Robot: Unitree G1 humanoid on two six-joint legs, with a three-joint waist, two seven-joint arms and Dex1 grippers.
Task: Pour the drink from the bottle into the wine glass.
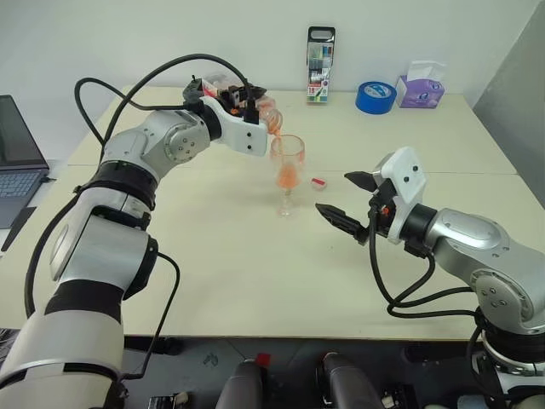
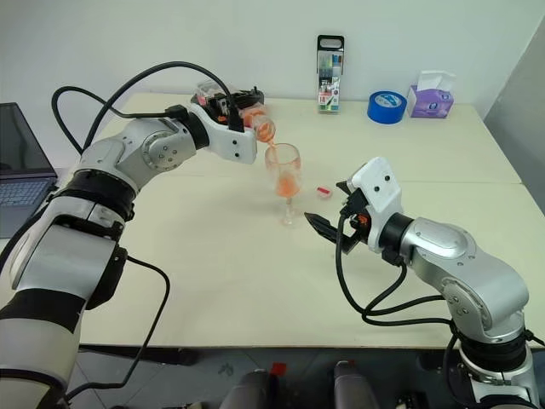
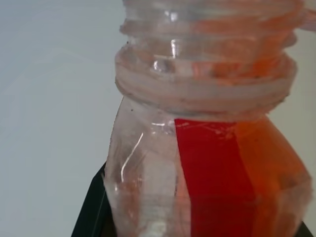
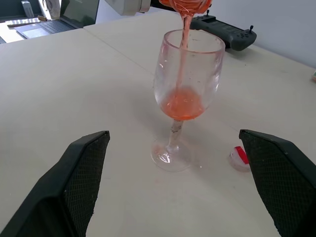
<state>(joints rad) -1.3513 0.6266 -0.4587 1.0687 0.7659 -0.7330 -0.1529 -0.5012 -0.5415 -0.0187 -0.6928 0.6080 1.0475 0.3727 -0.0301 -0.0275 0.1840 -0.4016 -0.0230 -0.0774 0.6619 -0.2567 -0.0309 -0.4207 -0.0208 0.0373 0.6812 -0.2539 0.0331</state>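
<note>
Left tool [image 1: 249, 95] grips tilted bottle [image 1: 266, 111]; drink [image 4: 183, 104] in wine glass [image 1: 287, 175]; right tool [image 1: 351, 198] open.

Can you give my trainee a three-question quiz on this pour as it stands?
1. True or false: the right gripper is shut on the wine glass.
2. Where does the red cap lie? A) on the bottle B) on the table beside the glass's foot C) in the right gripper
3. Fill in: the left gripper holds the bottle tilted, and a stream of the drink runs into the glass's ____.

Key: 1. False: it is open, apart from the glass. 2. B. 3. Bowl, where orange liquid has pooled at the bottom.
</note>
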